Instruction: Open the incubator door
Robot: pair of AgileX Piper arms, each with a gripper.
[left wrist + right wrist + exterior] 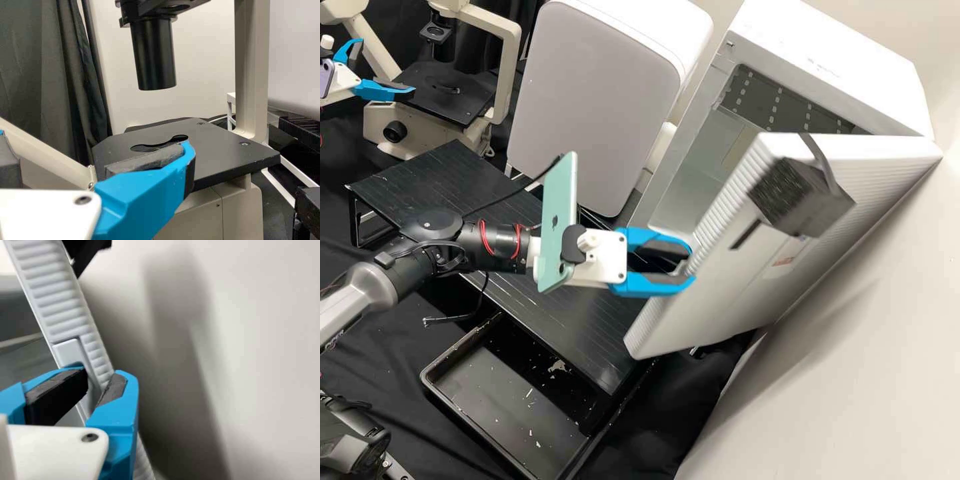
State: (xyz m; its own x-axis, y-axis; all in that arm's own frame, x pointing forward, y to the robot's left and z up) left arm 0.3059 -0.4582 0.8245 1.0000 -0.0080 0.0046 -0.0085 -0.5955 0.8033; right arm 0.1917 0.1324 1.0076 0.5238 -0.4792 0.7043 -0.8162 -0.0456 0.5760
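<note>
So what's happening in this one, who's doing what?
The right gripper is at the ribbed free edge of the incubator door. The door stands partly open, and part of the chamber inside the incubator shows past it. The left gripper is by the microscope, its jaws apart with nothing between them.

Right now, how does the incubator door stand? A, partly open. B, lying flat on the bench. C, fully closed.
A: the incubator door stands away from the incubator body, showing the dark spotted panel inside.
</note>
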